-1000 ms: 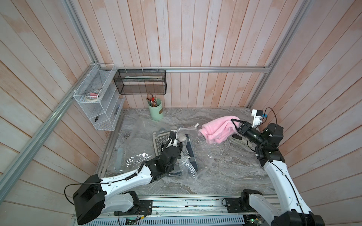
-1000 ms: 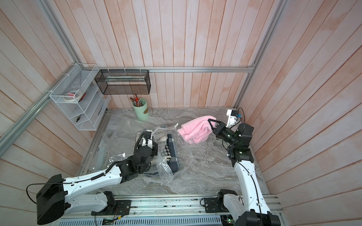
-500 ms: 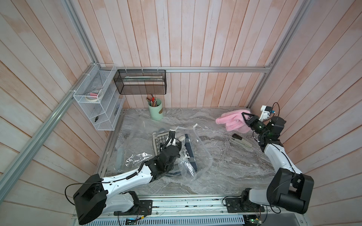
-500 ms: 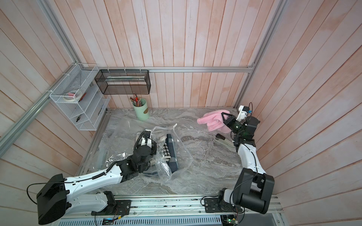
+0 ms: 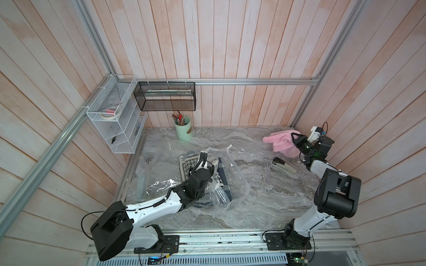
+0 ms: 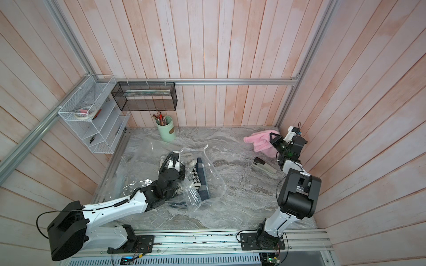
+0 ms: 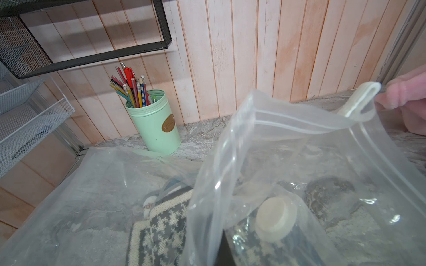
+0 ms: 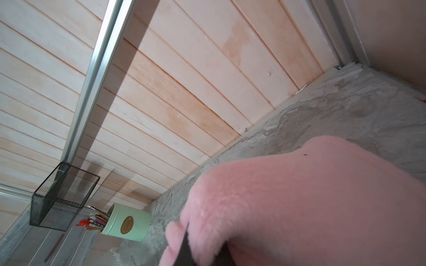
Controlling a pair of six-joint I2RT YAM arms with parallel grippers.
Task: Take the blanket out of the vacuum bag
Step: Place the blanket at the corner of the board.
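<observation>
- Right pincer (image 5: 295, 141) clenched on the pink blanket (image 5: 282, 144); the fabric is bunched at the far right corner of the counter (image 5: 265, 195), fully outside and well apart from the vacuum bag (image 5: 232, 175)
- Vacuum bag lies mid-counter, its mouth open and standing up; round white valve cap (image 7: 275, 222) shows through the film; grey patterned cloth (image 7: 161, 228) inside
- Left pincer (image 5: 206, 164) clenched on a fold of the bag's film
- Stapler (image 5: 283, 166) lies between bag and blanket; green pencil cup (image 5: 183, 129) stands by the back wall

Right hand (image 5: 295, 139) has carried the blanket (image 5: 280, 144) to the corner.
</observation>
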